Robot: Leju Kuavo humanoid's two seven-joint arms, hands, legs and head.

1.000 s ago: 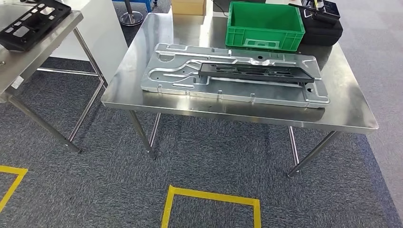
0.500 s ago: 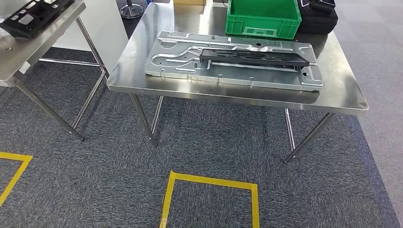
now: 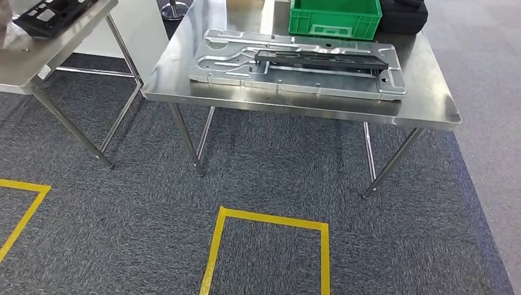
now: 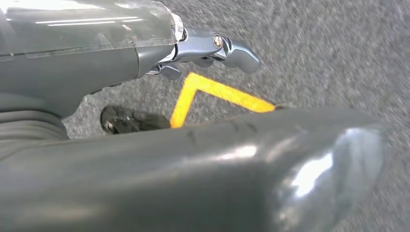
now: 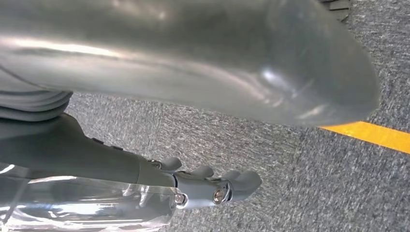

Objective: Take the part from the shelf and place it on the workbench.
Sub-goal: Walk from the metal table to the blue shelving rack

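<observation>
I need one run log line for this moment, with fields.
black part on metal plate | plate on workbench | left hand holds nothing | right hand holds nothing

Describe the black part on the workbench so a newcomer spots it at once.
Find the steel workbench in the middle of the head view, with a green crate at its far edge. A large silver stamped panel lies flat on it. The long black part rests on that panel: narrow, dark, slotted, the only black piece there.

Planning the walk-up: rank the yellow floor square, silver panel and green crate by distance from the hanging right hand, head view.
1. Yellow floor square, low, just ahead.
2. Silver panel, on the table.
3. Green crate, table's far edge.
</observation>
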